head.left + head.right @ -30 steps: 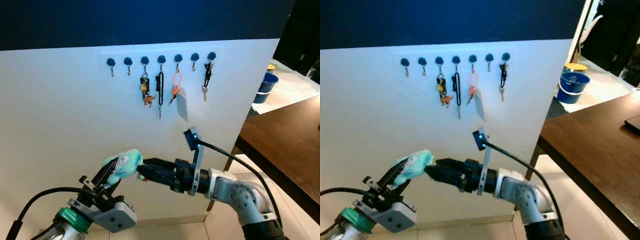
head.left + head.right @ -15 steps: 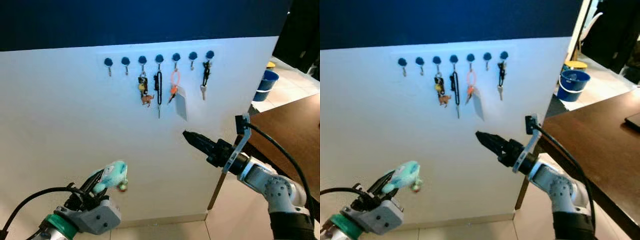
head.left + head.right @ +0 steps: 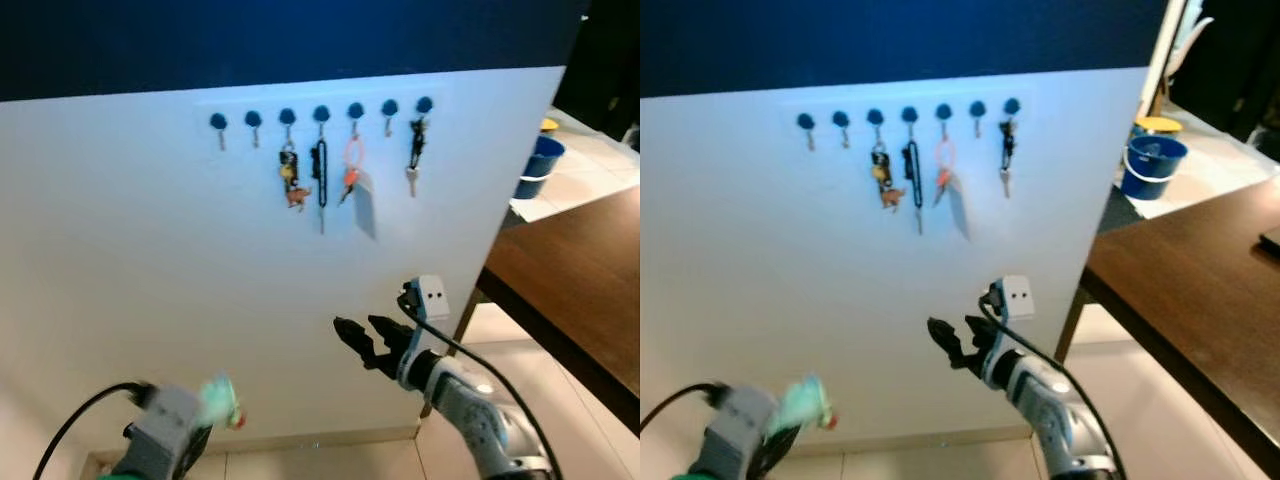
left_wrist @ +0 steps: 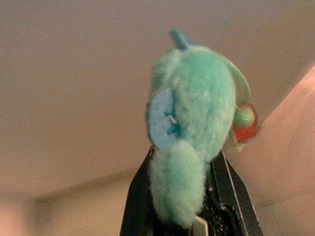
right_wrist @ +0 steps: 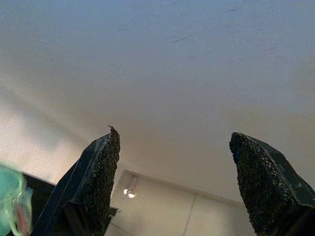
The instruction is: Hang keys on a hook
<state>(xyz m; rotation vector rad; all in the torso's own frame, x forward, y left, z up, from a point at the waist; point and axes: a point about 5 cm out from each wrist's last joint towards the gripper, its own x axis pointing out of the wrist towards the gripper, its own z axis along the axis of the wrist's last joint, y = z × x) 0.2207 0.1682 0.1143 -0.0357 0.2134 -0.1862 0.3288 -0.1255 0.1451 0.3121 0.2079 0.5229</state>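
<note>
Fingers of the left gripper pinch a teal plush keychain, which stands up out of them, long axis along the fingers, with a small red-and-green bead at its side. This gripper sits low by the floor, well below the hooks, blurred in the head views. The right gripper hovers near the white wall at mid height, its two fingers spread wide with nothing between them, pointing toward the robot's left. Seven blue hooks run in a row high on the wall; four carry key sets hanging straight down, three are bare. A brown surface stands to the right, with a blue bucket beyond.
</note>
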